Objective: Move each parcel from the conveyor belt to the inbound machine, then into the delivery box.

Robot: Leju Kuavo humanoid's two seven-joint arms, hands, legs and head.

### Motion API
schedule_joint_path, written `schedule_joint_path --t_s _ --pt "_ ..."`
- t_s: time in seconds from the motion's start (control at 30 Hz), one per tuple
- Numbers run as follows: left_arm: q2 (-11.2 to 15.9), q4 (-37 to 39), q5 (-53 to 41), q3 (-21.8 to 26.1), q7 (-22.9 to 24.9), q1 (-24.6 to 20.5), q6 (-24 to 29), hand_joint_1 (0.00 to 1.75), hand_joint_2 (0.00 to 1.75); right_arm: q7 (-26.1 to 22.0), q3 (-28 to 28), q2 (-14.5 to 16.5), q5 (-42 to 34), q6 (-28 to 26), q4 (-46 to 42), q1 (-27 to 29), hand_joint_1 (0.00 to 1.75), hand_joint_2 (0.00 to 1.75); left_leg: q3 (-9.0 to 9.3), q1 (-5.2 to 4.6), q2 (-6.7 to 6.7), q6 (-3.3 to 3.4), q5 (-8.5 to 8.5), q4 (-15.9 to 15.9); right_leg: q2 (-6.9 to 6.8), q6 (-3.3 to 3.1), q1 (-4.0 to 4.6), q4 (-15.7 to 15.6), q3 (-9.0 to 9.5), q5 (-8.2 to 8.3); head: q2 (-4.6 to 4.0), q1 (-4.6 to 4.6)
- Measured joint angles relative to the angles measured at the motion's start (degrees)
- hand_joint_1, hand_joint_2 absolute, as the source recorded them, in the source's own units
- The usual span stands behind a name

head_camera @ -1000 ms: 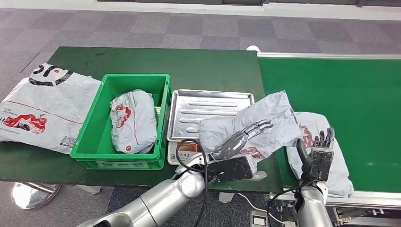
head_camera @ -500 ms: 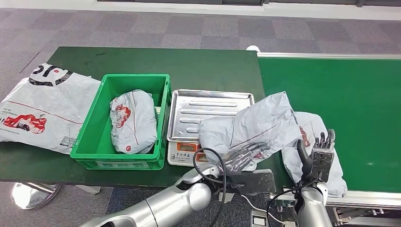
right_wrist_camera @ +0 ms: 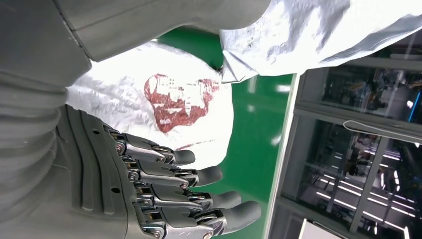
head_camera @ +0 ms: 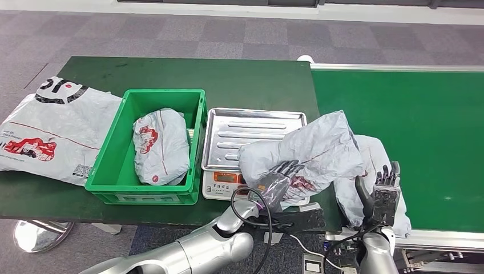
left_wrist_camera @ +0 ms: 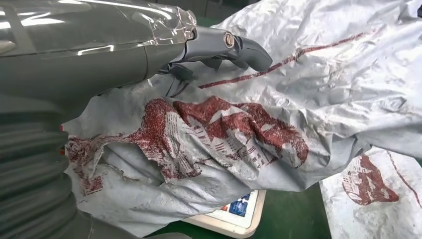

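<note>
head: left robot hand, higher and flatter half a second ago, now comes down onto grey parcel draped over scale tray edge, so pressing it onto the scale looks underway; right robot hand open, empty | left wrist: thumb presses parcel's red print; full grasp unclear | right wrist: fingers spread beside second parcel on belt

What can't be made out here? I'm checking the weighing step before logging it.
- Scale display, head view: digits too small to read.
- Left hand on the grey parcel: head view and left wrist view don't settle whether it grips or only rests.
- Second parcel on the belt: partly covered by the first parcel and the right hand.
- Large mailer: cut by the left edge.
</note>
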Motion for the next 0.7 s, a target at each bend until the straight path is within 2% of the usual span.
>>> schedule_joint_path --t_s 0.13,0.3,0.37,0.43,0.47,0.57,0.63,0.7 --pt "0.11 0.96 -10.38 0.73 1.68 -0.14 10.49 0.00 1.75 0.00 0.00 0.00 0.10 0.10 0.43 -0.87 0.00 1.75 -0.01 0.00 -0.01 0.00 0.00 0.00 -0.01 0.00 0.00 0.01 0.00 0.00 0.00 -0.01" --pt "0.18 3.02 -12.04 1.09 3.77 -0.28 11.13 0.00 1.75 0.00 0.00 0.01 -0.64 -0.34 1.32 -2.16 0.00 1.75 0.00 0.00 -0.07 0.00 0.00 0.00 -0.05 0.00 0.01 0.01 0.01 -0.01 0.00 -0.01" --pt "0.18 3.48 -12.40 1.22 3.14 -0.23 12.40 0.00 1.75 0.00 0.00 0.02 -0.95 -0.51 1.46 -2.17 0.00 1.75 -0.01 0.00 -0.08 0.00 0.00 0.00 -0.07 0.00 0.00 0.01 0.01 -0.01 0.00 -0.01" --pt "0.17 3.30 -16.91 2.70 1.22 0.29 14.23 0.00 1.75 0.00 0.01 0.03 -1.22 -0.76 1.61 -2.22 0.00 1.75 -0.02 0.00 -0.09 0.00 0.00 0.00 -0.07 0.00 0.00 0.02 0.01 -0.01 0.00 0.01" --pt "0.18 2.47 -21.33 4.89 -1.03 1.03 14.86 0.00 1.75 0.07 0.01 0.03 -1.31 -0.88 1.74 -2.33 0.00 1.75 -0.03 0.00 -0.09 0.00 0.00 0.00 -0.07 0.00 0.00 0.02 0.02 -0.01 0.00 0.01" --pt "0.09 -2.04 -31.76 15.48 -9.35 4.14 15.50 0.00 1.75 0.98 0.02 0.01 -0.91 -0.84 2.21 -3.48 0.00 1.75 -0.05 -0.02 -0.04 -0.01 -0.01 0.00 0.01 0.01 -0.02 0.03 -0.06 -0.01 0.00 0.00" --pt "-0.03 -3.91 -32.50 20.71 -10.60 4.95 15.63 0.00 1.75 0.77 0.02 0.00 -0.68 -0.88 2.47 -4.05 0.00 1.75 -0.01 -0.01 0.00 -0.01 -0.02 0.00 0.04 0.01 -0.01 0.01 -0.04 -0.02 0.00 -0.01" --pt "0.04 -4.31 -32.14 23.70 -8.87 5.11 15.66 0.00 1.75 0.26 0.04 0.03 -1.07 -1.12 2.75 -4.06 0.00 1.75 0.00 0.00 -0.03 -0.01 -0.02 0.00 -0.02 0.01 0.00 0.00 0.00 -0.02 0.00 -0.01"
